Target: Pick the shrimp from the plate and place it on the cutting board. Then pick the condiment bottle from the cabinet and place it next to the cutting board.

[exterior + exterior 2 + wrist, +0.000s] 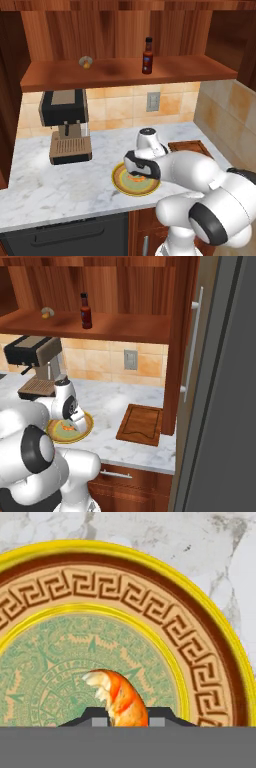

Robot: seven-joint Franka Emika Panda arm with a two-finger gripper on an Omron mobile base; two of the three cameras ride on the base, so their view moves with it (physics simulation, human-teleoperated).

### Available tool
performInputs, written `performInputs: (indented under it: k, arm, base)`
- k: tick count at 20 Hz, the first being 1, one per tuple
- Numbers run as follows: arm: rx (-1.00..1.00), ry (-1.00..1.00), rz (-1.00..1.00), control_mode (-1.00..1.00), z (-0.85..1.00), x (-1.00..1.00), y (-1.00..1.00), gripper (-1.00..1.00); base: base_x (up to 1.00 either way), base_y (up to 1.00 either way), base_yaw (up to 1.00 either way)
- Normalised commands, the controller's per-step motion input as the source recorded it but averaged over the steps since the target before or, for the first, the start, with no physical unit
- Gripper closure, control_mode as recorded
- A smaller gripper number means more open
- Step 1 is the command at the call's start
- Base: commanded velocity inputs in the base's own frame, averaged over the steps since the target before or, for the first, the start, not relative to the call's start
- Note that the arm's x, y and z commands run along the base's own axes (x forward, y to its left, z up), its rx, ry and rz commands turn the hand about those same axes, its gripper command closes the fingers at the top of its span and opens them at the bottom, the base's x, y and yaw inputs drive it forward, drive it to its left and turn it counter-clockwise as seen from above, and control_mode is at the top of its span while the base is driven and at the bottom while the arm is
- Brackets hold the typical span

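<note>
The small orange shrimp [117, 698] lies on the pale green centre of the plate [200, 642], and my gripper [128, 719] is shut on it, one dark tip on each side. From the base, my gripper [137, 175] reaches down onto the plate [122, 189], where the shrimp [67, 428] shows as an orange spot. The dark cutting board [190, 147] [141, 424] lies to the plate's right on the counter. Up on the cabinet shelf [115, 72] stands the condiment bottle [147, 56] [86, 311].
A coffee machine [65, 125] [37, 363] stands on the counter left of the plate. A small yellowish object [86, 62] sits on the shelf left of the bottle. A tall grey door with a handle [215, 381] rises at the right.
</note>
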Motion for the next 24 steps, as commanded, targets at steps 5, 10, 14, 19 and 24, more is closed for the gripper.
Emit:
performInputs:
  k: [5, 10, 14, 19, 24]
  arm:
    - [0.00, 0.00, 0.00, -1.00, 0.22, -0.12, -0.10, 1.00]
    - [0.00, 0.00, 0.00, -1.00, 0.21, -0.07, -0.10, 1.00]
    - [0.00, 0.00, 0.00, -1.00, 0.16, -0.08, -0.14, 1.00]
    - [0.00, 0.00, 0.00, -1.00, 0.13, -0.12, -0.20, 1.00]
    - [0.00, 0.00, 0.00, -1.00, 0.10, -0.13, -0.24, 1.00]
  base:
    - [0.00, 0.00, 0.00]
    - [0.00, 0.00, 0.00]
    - [0.00, 0.00, 0.00]
    - [0.00, 0.00, 0.00]
    - [0.00, 0.00, 0.00]
